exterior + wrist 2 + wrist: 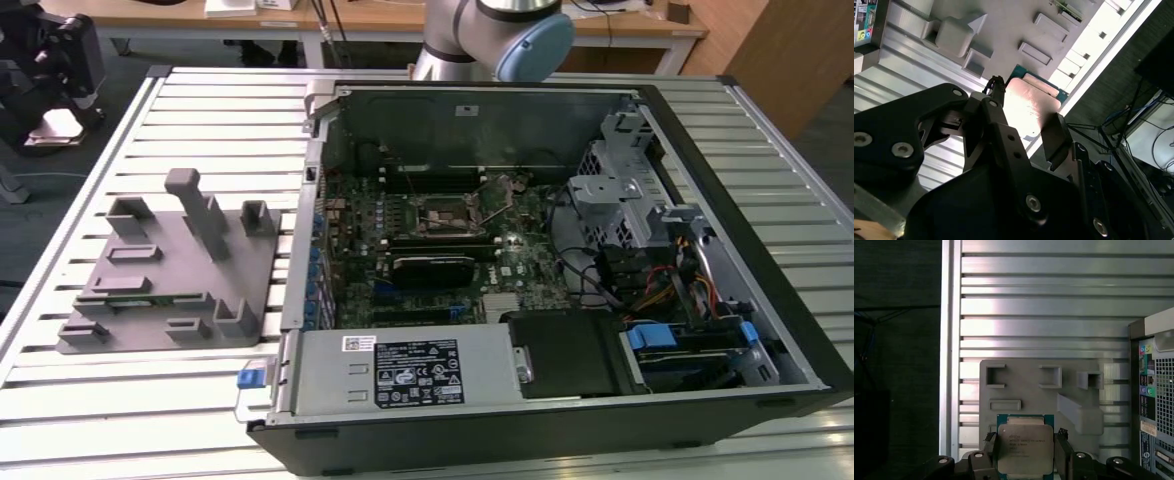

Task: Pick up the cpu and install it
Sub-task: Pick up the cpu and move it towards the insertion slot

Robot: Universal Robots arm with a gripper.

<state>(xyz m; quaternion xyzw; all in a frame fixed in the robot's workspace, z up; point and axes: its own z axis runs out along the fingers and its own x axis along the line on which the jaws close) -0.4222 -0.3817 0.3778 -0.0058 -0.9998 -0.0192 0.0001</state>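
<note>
Black fingers (990,449) pinched on two opposite edges of the small flat square cpu with the pale silvery metal top and thin green rim (1025,446). The second wrist view shows the same grip. I hold the chip up off the ribbed metal worktop (1029,290), and the grey plastic fixture plate with raised blocks (1029,390) lies behind it. In the exterior view the fixture plate (174,275) sits on the worktop just beside the open black computer case (787,290), on the exterior view's left. The black rectangular socket frame (441,213) sits mid-motherboard inside the case, well apart from the fixture.
</note>
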